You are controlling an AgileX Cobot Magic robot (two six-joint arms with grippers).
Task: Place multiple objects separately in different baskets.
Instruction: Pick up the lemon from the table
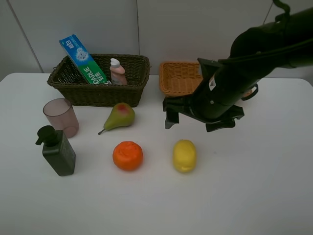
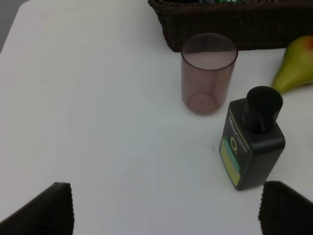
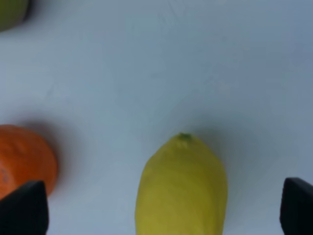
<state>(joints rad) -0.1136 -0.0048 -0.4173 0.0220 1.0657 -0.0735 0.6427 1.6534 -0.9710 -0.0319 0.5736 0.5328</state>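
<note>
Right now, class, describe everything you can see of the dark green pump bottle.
The dark green pump bottle stands upright on the white table, near the front left. Its body is flat and rectangular and looks like glossy plastic. A black pump head tops it, with the spout pointing left in the high view. The left wrist view shows a yellow-green label with a large O. It stands close in front of the translucent pink cup; they do not touch.

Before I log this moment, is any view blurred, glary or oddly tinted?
Exterior high: sharp, evenly lit, soft shadows only, no glare. Left wrist: crisp on the pump bottle and cup. Right wrist: soft focus on the close lemon, bluish cast on the table.
</note>
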